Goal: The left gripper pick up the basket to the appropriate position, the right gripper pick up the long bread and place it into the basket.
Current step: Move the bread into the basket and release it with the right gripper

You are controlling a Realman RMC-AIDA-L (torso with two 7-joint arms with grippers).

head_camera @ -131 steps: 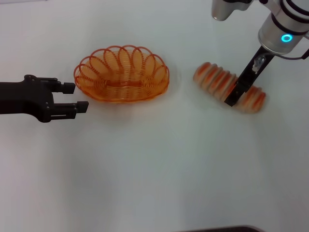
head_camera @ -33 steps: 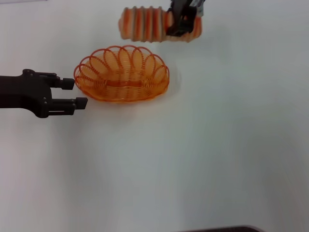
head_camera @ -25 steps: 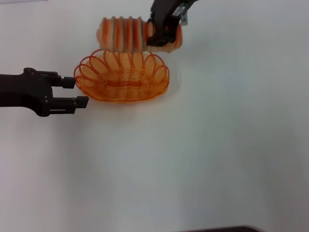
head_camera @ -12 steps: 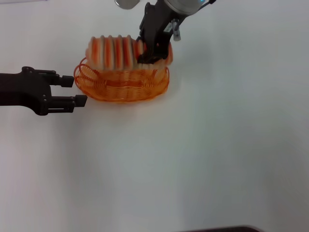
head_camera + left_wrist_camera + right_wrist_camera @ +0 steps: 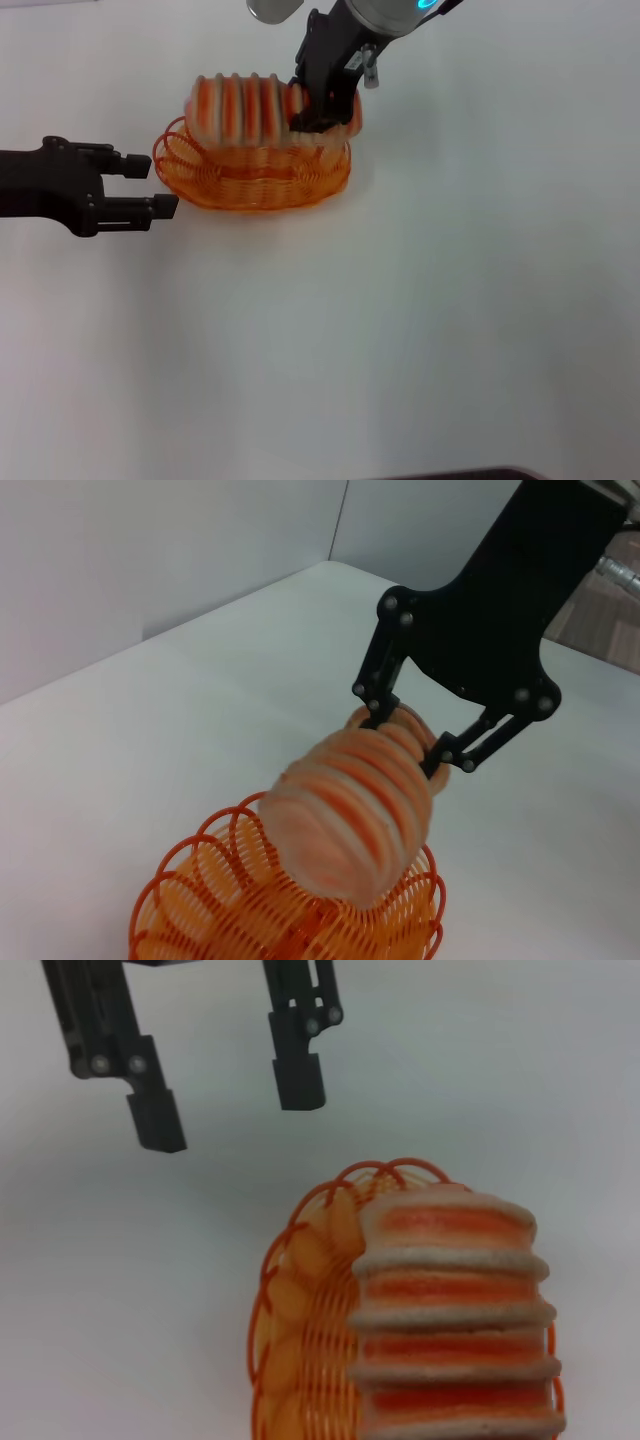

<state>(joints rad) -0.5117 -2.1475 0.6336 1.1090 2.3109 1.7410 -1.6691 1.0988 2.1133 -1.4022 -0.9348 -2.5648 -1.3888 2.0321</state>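
The orange wire basket (image 5: 250,180) stands on the white table, left of centre. My right gripper (image 5: 322,108) is shut on the right end of the long bread (image 5: 250,108) and holds it level just above the basket, over its back rim. My left gripper (image 5: 152,184) is open and empty, just left of the basket and not touching it. The left wrist view shows the bread (image 5: 350,820) above the basket (image 5: 200,910), clamped by the right gripper (image 5: 405,745). The right wrist view shows the bread (image 5: 455,1320) over the basket (image 5: 300,1320), with the open left gripper (image 5: 230,1110) beyond.
The white table (image 5: 420,320) spreads in front of and to the right of the basket. Pale walls meet at a corner behind the table in the left wrist view (image 5: 340,520).
My right gripper has lifted the bread from the table's right, carried it left until it hangs just over the basket. The left gripper and basket have barely moved.
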